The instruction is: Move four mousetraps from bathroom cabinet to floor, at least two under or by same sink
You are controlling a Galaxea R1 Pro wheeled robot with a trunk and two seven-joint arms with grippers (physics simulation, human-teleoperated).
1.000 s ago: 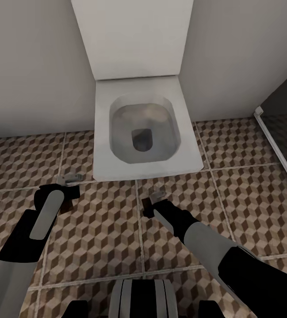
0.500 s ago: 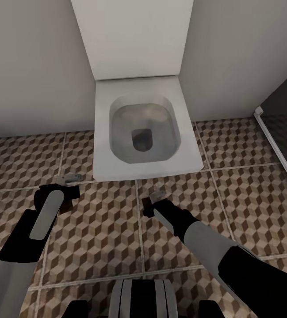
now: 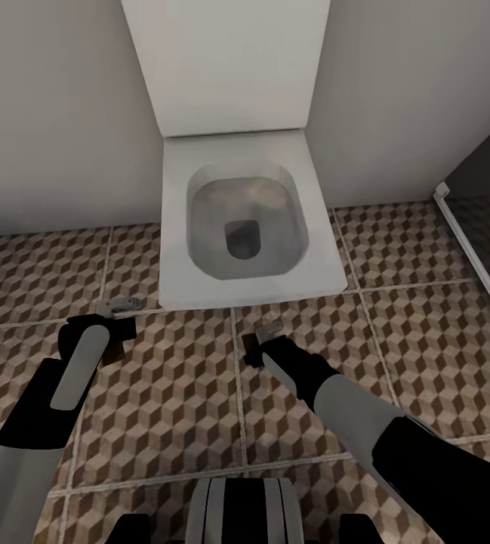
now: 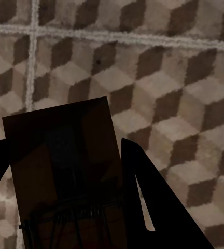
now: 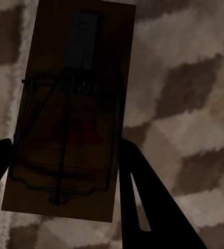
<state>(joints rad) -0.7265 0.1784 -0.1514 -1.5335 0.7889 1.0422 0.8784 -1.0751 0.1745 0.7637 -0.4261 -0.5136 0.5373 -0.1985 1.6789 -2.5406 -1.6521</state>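
A white square wall-hung toilet (image 3: 248, 219) with raised lid is set against plain pale grey walls (image 3: 56, 113). A dark glass shower enclosure (image 3: 486, 227) is seen at the right.

Both tools (image 3: 121, 305) (image 3: 269, 332) low, each clamped.

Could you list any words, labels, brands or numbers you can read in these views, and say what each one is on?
None: no readable text in any view.
The mousetrap between the right gripper's fingers shows bare wood, wire and a faint red spot, no print.
The mousetrap at the left gripper is dark and blank.
The toilet and the bathroom floor carry no marking, only the cube pattern.
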